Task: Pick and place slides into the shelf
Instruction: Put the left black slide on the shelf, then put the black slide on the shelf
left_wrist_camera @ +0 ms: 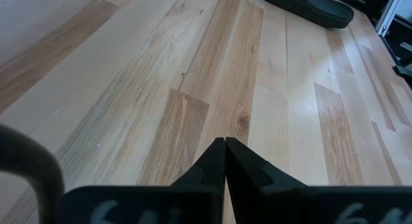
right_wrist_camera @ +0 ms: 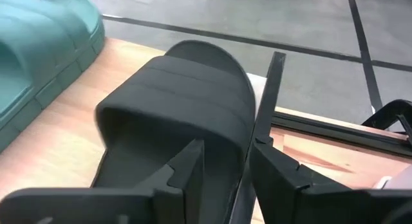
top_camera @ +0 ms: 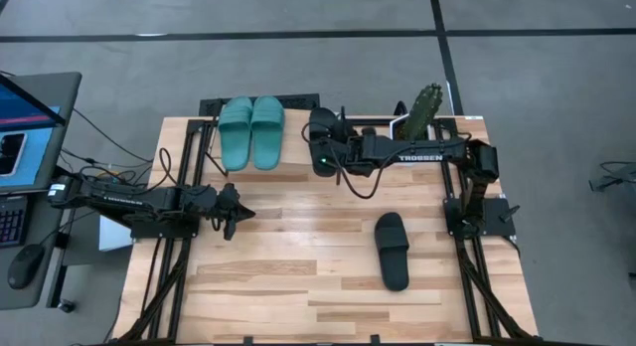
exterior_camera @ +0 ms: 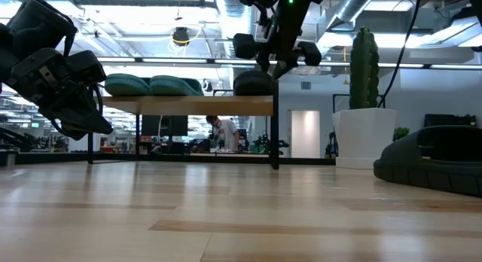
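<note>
The teal pair (top_camera: 251, 132) lies side by side, soles down, on the shelf (top_camera: 295, 139) at the table's far edge; it shows in the low view as the teal pair (exterior_camera: 154, 85) on the shelf board (exterior_camera: 188, 105). My right gripper (right_wrist_camera: 225, 150) is opening on one black slide (top_camera: 320, 129) at the shelf's right part, beside the teal pair. The other black slide (top_camera: 393, 250) lies flat on the table's near right area. My left gripper (left_wrist_camera: 224, 143) is shut and touches nothing; it hovers over the table's left half (top_camera: 238, 211). My right gripper is loosely around the black slide's side wall (right_wrist_camera: 241, 156) just behind the wide strap (right_wrist_camera: 183, 89), one finger (right_wrist_camera: 193, 163) inside on the footbed and one finger (right_wrist_camera: 273, 166) outside. The fingers slant down from the table's right. The slide (exterior_camera: 254, 83) sits sole down on the shelf board.
A cactus in a white pot (top_camera: 425, 112) stands at the far right corner, just right of the shelf and close behind my right arm. A laptop and cables sit off the table's left edge. People and desks show in the room beyond.
</note>
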